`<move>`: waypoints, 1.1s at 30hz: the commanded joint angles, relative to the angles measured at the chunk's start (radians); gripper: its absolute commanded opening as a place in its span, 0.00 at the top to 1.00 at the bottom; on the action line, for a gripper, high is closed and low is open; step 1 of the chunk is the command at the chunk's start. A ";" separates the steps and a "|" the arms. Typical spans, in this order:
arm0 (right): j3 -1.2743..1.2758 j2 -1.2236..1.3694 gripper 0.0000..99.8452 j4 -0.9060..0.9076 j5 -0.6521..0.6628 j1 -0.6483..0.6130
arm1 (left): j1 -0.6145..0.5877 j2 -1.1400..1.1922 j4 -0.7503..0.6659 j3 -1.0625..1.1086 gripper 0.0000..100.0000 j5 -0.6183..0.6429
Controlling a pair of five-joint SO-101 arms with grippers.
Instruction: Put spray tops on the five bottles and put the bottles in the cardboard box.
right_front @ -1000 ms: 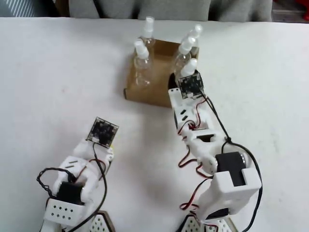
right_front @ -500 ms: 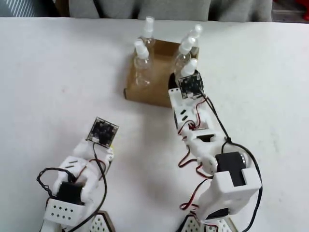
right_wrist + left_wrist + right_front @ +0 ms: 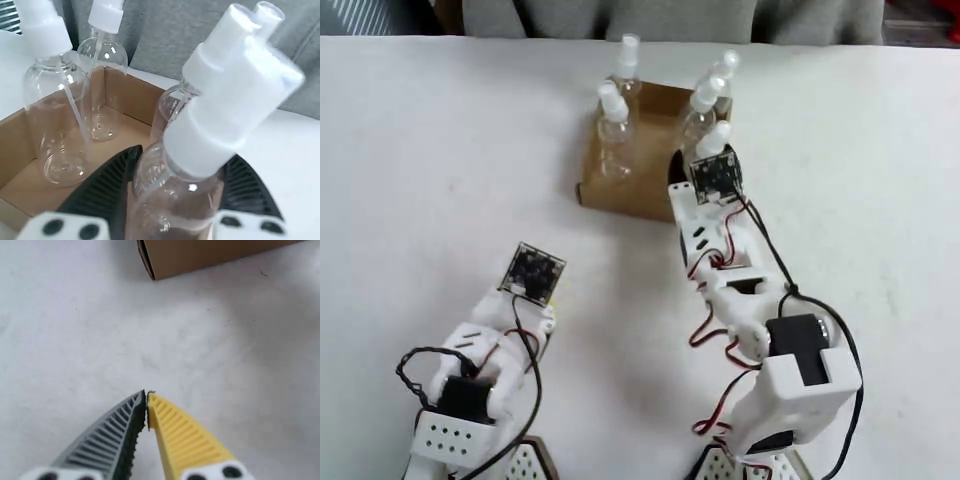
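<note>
Right gripper [image 3: 175, 180] clamps a spray-topped bottle [image 3: 165, 200] at the cardboard box [image 3: 620, 192]; left gripper [image 3: 146, 399] is closed on nothing.

In the right wrist view, black fingers [image 3: 107, 180] press both sides of the clear bottle, with other capped bottles [image 3: 55, 110] standing in the box beyond. The left gripper's grey and yellow fingers meet at the tips above the table [image 3: 225, 340]. The high view shows five bottles at the box, the held one at the corner nearest the right arm.

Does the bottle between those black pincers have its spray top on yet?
On: a white spray top caps the clear bottle held in the right gripper.
</note>
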 commanded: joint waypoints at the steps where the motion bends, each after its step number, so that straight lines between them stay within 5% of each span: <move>1: -0.005 -0.056 0.74 0.004 -0.006 0.001 | -0.013 -0.008 0.002 -0.006 0.97 -0.011; 18: -0.003 -0.056 0.73 0.004 0.006 -0.018 | -0.013 -0.008 0.002 -0.006 0.97 -0.012; 24: 0.012 -0.056 0.73 0.001 0.192 -0.027 | -0.013 -0.008 0.002 -0.006 0.97 -0.012; 33: 0.014 -0.056 0.73 -0.001 0.195 -0.024 | -0.013 -0.008 0.000 -0.006 0.97 -0.012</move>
